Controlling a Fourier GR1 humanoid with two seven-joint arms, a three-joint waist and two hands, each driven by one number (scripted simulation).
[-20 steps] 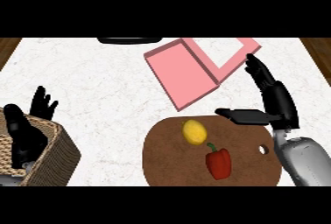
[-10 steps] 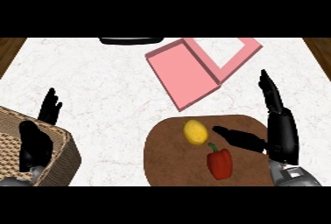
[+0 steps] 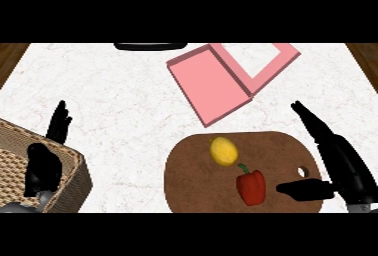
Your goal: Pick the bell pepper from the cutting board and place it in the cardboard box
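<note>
Two hands sit low in view: the right hand [image 3: 341,165], fingers straight and thumb spread, holds nothing just right of the red bell pepper [image 3: 251,187] lying on the cutting board [image 3: 192,170]. Likely light, smooth and slippery, the pepper is best pinched across its body (not the stem). The left hand [image 3: 46,160] rests open by a basket [image 3: 70,185]. A lemon [image 3: 224,150] lies beyond; farther off, past bare counter, waits the pink box [image 3: 221,82].

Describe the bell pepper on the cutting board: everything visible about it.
The bell pepper is red and glossy, longer than wide, with a short green stem at its upper end. It lies on its side on the brown round cutting board, near the middle, just below a yellow lemon without clearly touching it. The right hand is open beside it, thumb pointing toward the pepper's right side, not yet touching.
</note>
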